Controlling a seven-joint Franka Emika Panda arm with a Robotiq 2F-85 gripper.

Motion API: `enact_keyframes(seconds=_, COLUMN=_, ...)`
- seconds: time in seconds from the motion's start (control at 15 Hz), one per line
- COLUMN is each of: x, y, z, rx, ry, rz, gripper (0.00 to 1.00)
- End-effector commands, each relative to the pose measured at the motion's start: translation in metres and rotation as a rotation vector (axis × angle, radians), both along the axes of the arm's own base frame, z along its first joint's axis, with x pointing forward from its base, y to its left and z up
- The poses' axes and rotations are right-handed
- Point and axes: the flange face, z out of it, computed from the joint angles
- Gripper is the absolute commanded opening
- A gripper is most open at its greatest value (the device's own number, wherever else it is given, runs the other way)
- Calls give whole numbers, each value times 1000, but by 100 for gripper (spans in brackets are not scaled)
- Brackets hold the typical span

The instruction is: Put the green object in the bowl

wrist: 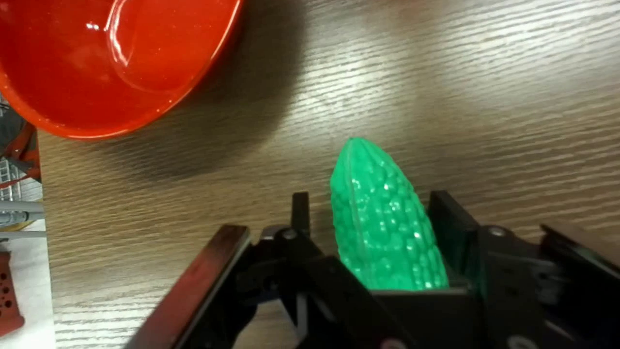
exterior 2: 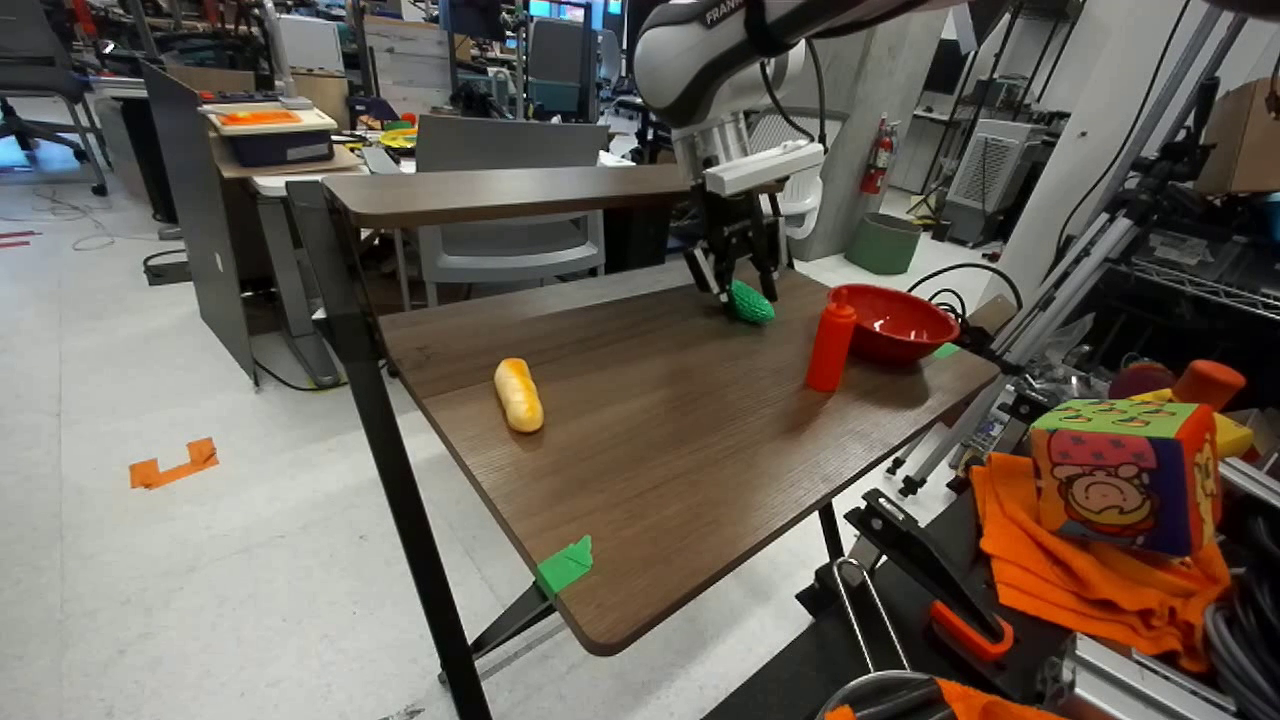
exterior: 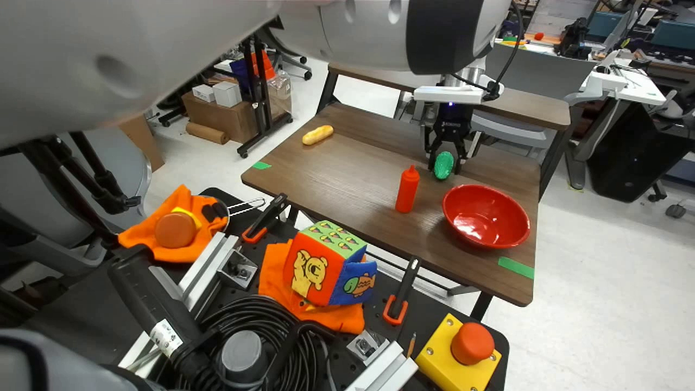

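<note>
The green object (exterior: 443, 165) is a bumpy, pointed oval lump at table level, also in an exterior view (exterior 2: 752, 303). In the wrist view the green object (wrist: 382, 223) lies between the fingers of my gripper (wrist: 372, 211). My gripper is open around it, with a gap at the left finger and the right finger close to its side. Its lower end is hidden behind the gripper. The bowl (exterior: 486, 217) is glossy red and empty, near the table's end, beside the gripper. It also shows in an exterior view (exterior 2: 890, 335) and at upper left in the wrist view (wrist: 121, 87).
A red bottle (exterior: 407, 190) stands upright close to the bowl and gripper, also in an exterior view (exterior 2: 831, 345). A yellow bread-like roll (exterior 2: 518, 396) lies at the far end of the wooden table (exterior 2: 640, 440). Green tape (exterior: 516, 267) marks the table edge.
</note>
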Motion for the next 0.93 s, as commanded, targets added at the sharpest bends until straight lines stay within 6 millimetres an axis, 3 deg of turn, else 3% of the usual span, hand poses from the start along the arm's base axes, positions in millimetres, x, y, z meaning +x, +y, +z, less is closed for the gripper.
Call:
enact_keyframes(seconds=0.0, x=4, y=6, z=0, rx=-57, ry=1, rz=2, gripper=34)
enact_keyframes(seconds=0.13, x=7, y=15, z=15, rx=-55, ry=-4, rz=23, gripper=20)
enact_keyframes(seconds=0.4, x=23, y=26, z=70, rx=-43, ry=-82, rz=70, gripper=20)
enact_keyframes(seconds=0.6, x=24, y=16, z=120, rx=-6, ry=-80, rz=73, gripper=20)
enact_keyframes(seconds=0.87, x=6, y=-18, z=158, rx=2, ry=21, rz=44, gripper=20)
